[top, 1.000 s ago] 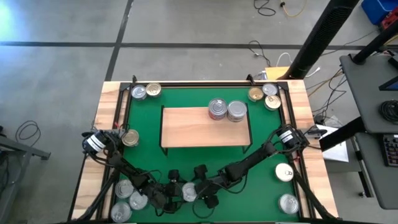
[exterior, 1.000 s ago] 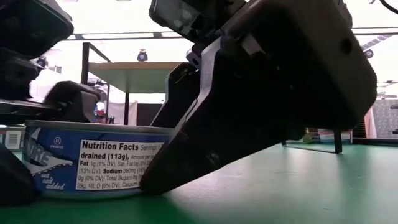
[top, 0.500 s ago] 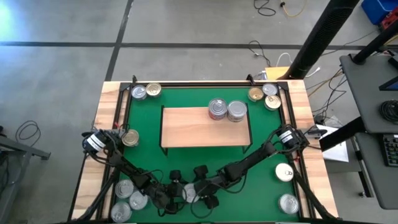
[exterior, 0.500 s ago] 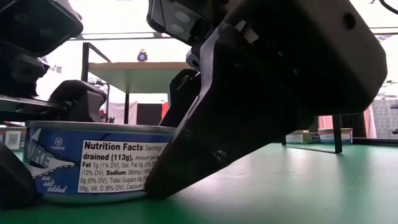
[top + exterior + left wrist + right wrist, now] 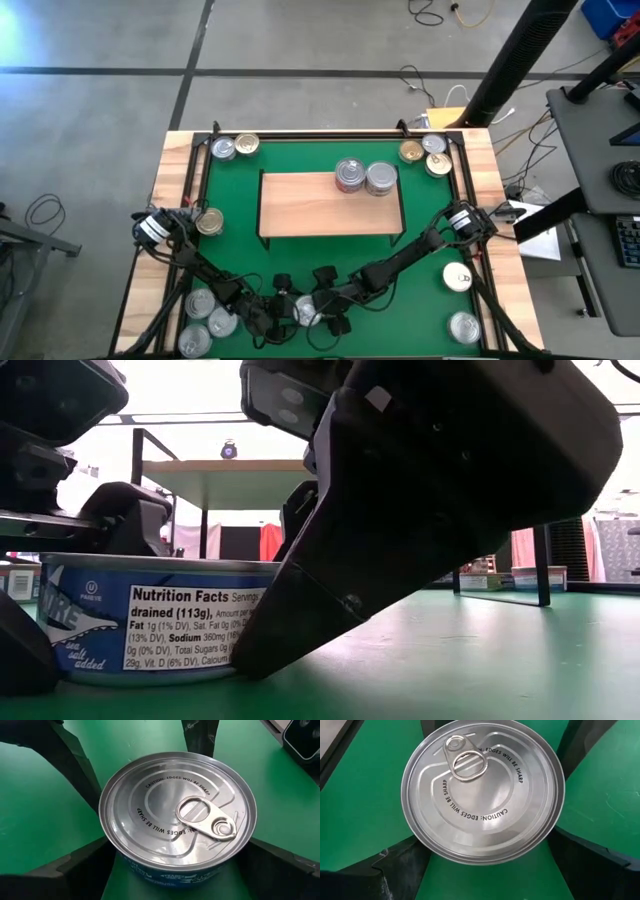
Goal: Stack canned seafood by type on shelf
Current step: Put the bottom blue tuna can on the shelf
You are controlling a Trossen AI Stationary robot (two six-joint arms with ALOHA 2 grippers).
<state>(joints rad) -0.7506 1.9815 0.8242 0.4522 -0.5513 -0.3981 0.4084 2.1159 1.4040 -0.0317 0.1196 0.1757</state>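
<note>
High view, green mat (image 5: 230, 215), grey floor (image 5: 300, 40)

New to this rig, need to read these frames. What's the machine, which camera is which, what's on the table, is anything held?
Two dark robot arms work at a table with a green mat. One camera looks straight down, one sits at table height, and one rides on each wrist. A low wooden shelf carries two tins; more tins sit in the corners. The left gripper and right gripper both straddle one silver tin at the near edge. Their fingers stand wide beside it, and it rests on the mat, not lifted.
</note>
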